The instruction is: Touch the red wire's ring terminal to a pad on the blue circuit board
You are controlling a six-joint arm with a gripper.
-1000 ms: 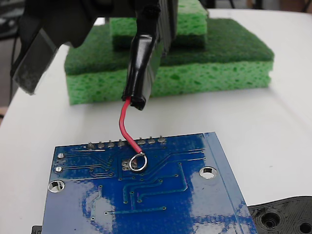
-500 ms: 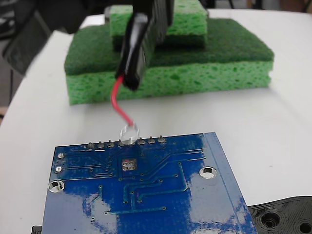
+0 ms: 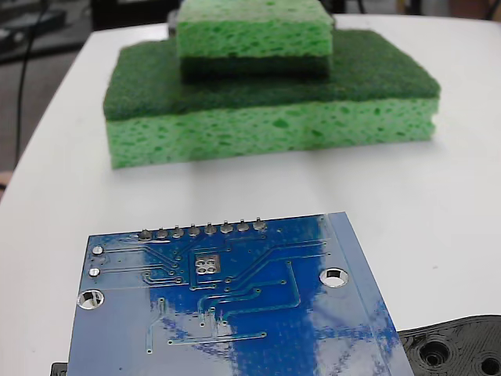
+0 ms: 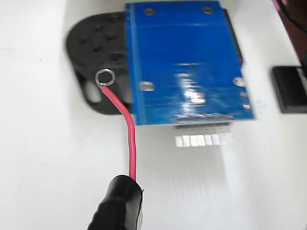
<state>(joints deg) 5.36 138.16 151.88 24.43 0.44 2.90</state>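
Fixed view: 1 blue circuit board [image 3: 235, 313] lies flat on the white bench [image 3: 438, 196], near the bottom edge of the pic. On it, 1 pad [image 3: 206, 264], silvery square w/ 4 dark dots, bare, nothing touching it. Along the board's far edge, a row of 8 grey solder blobs [image 3: 202, 230]. 2 larger silver-rimmed holes [image 3: 335, 276], one left, one right, plus 2 small silver dots at the left edge. Behind the board, well apart: 2 green sponges [image 3: 270, 102] stacked, the smaller one on top of the bigger. 1 black plastic plate [image 3: 458, 348] w/ holes at bottom right, just beside the board's corner. No arm, wire or claw in this view.

Wrist view: 1 red wire [image 4: 128, 134] curves up out of a thick black sleeve [image 4: 120, 203] at the bottom of the pic. 1 ring terminal [image 4: 105, 77] at its tip, seen over the black plate, left of the board's edge, not over the blue. Whether it touches the plate or hangs above it, can't tell. 1 dark block [image 4: 290, 88] at right, apart from the board. Of the claw fingers just 1 shows, in the black sleeve, so can't tell if they're apart or clamped.
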